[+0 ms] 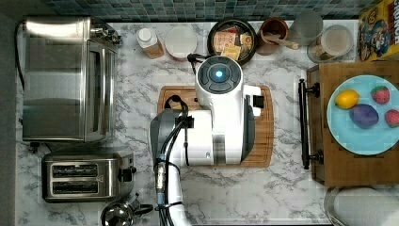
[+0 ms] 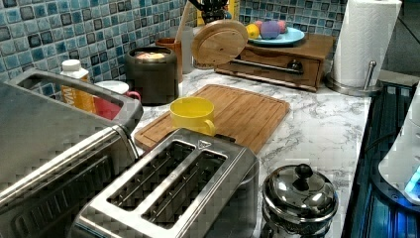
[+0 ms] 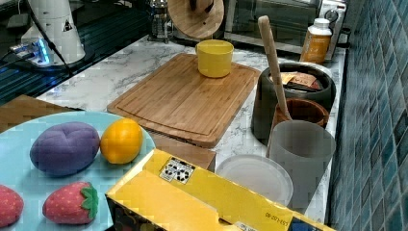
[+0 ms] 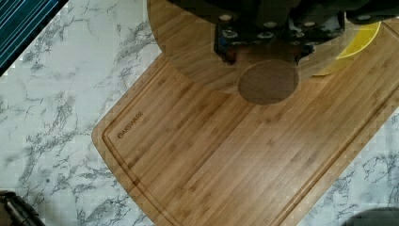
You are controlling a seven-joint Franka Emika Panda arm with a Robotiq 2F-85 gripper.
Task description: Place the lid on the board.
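Transport is the step in hand: our gripper pinches the round wooden lid by its knob, holding it tilted in the air above the board. In the right view, the yellow cup stands at the board's far edge. Next we should lower onto bare wood, clear of the cup, then let go.

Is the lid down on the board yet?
No. The lid hangs tilted in the gripper, above the board.
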